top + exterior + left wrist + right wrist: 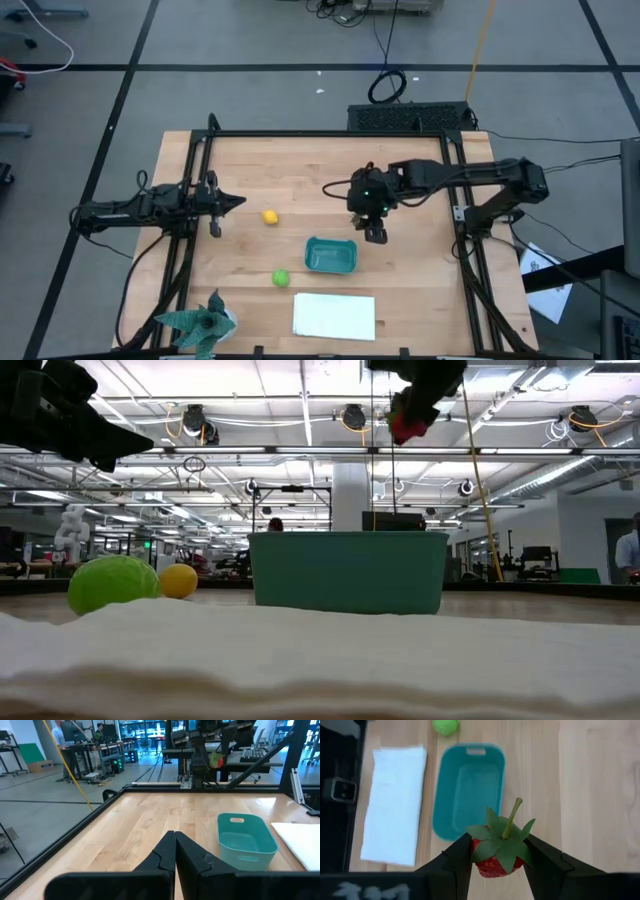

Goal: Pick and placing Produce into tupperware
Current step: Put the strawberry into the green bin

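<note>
The small red strawberry-like fruit with a green leafy cap [496, 864] sits in my right gripper [497, 845], which hangs above the table just past the teal tub's far right corner [375, 232]. The teal-blue tub [331, 255] stands open side up, with nothing in it. The yellow lemon [270, 216] lies on the wood to the tub's far left. The round green fruit [281, 278] lies off the tub's near left corner. My left gripper [228, 203] is shut and waits left of the lemon, touching nothing. My right gripper pinches the red fruit's body [484, 865] between its two fingers [455, 857], one on each side. They come from above, pointing down. The fruit is lifted clear of the table [408, 425], its leafy cap and stem [512, 817] turned up toward the wrist.
A flat white folded cloth [335, 316] lies at the near edge, in front of the tub. A teal spiky leafy object [205, 322] sits at the near left corner. A black frame [320, 133] runs around the table. Bare wood lies between the lemon and the far edge.
</note>
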